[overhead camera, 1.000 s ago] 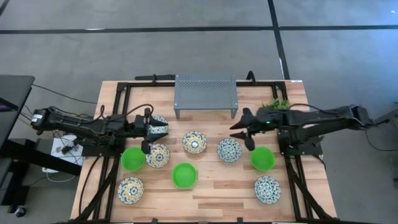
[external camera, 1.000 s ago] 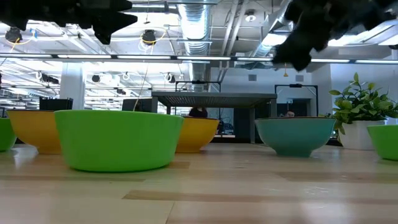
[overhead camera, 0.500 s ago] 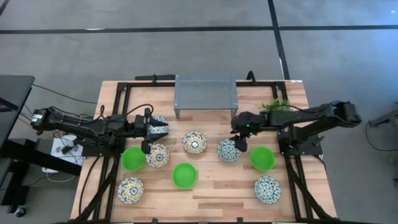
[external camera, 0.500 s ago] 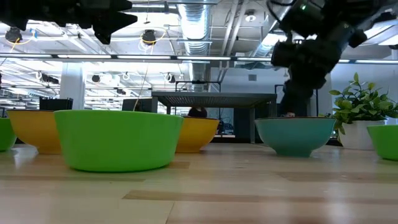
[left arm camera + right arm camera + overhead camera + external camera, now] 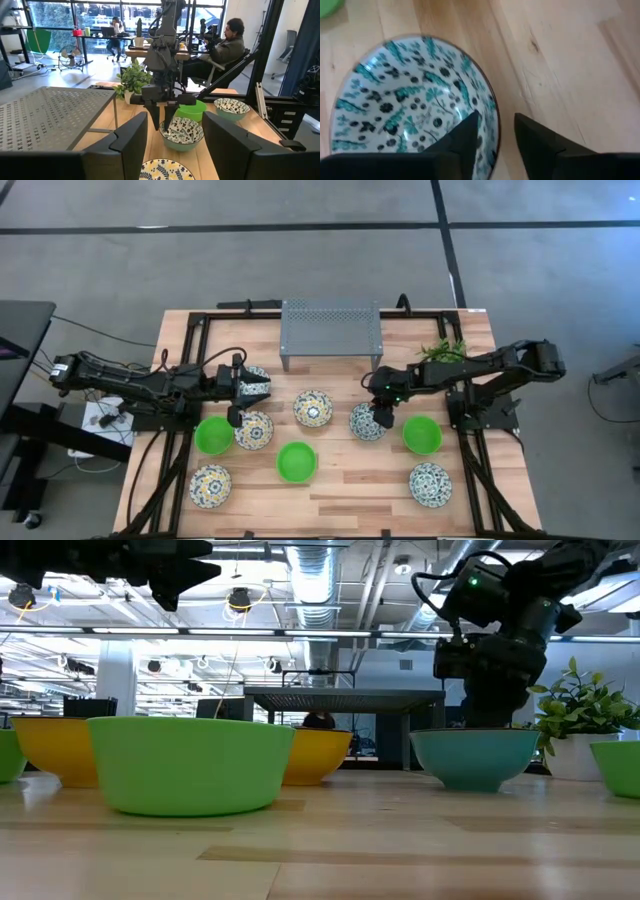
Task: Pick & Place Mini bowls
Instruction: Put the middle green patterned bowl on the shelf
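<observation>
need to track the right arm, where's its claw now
In the high view, the right claw is right of centre, straddling the rim of a patterned bowl, left of a green bowl.

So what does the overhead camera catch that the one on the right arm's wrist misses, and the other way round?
Only the high view shows the whole wooden table, the grey perforated metal rack, the plain green bowls and the left hand above a patterned bowl. Only the right wrist view shows one finger inside the rim and the other outside. Both show the right hand at the white bowl with teal floral pattern.
</observation>
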You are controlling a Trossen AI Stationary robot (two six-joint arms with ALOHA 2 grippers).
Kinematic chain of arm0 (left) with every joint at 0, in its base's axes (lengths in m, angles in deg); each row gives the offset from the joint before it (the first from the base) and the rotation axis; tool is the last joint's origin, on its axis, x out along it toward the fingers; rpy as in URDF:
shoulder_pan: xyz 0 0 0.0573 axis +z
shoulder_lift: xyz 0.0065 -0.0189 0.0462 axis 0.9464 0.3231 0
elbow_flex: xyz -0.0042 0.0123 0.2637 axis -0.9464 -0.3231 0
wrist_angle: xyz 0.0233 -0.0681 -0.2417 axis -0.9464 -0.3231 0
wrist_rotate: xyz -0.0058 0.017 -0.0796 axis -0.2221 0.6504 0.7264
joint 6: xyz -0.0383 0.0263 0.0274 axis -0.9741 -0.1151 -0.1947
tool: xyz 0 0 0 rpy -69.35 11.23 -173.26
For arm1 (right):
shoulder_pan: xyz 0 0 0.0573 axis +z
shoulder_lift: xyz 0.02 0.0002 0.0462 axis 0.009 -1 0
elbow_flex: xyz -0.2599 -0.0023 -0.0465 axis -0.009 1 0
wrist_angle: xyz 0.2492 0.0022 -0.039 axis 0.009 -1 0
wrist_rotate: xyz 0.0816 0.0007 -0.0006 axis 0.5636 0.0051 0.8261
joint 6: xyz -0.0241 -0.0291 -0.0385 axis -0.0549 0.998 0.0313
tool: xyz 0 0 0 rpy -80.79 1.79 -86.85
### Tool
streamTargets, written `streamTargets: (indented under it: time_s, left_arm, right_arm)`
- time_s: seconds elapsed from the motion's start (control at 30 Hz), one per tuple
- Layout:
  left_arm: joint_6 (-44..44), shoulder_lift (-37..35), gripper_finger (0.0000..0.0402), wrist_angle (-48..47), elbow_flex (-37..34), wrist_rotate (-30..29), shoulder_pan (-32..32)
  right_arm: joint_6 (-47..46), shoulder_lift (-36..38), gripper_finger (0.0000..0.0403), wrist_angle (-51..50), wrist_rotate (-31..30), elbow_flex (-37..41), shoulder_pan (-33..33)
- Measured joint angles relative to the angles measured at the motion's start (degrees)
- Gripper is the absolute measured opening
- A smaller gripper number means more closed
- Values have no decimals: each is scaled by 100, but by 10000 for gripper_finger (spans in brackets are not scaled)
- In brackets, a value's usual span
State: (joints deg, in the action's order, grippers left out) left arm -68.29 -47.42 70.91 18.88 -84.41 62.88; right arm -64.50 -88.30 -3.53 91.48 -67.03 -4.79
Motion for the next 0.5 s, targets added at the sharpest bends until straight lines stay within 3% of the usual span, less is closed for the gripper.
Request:
streamTargets:
  time_s: [0.23, 0.5]
  left_arm:
    - [0, 0, 191, 0, -2, 0, 0]
    - [0, 0, 191, 1, 0, 0, 0]
  right_arm:
    - [-101, -6, 17, 109, 74, -4, -2]
    - [-287, 2, 21, -4, 144, -84, -2]
